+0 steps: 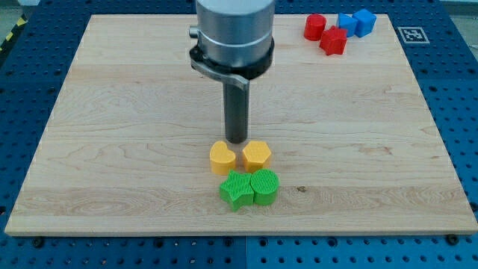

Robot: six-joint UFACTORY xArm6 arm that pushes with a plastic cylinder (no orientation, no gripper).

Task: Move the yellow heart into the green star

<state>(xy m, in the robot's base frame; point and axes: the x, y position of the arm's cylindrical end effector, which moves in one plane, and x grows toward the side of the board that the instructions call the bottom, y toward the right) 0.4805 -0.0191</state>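
The yellow heart lies below the middle of the board, just above the green star and close to it or touching. My tip stands just above the gap between the yellow heart and a yellow hexagon on its right. A green round block sits right against the green star.
At the view's top right lie a red round block, a red block and two blue blocks. The wooden board lies on a blue perforated table.
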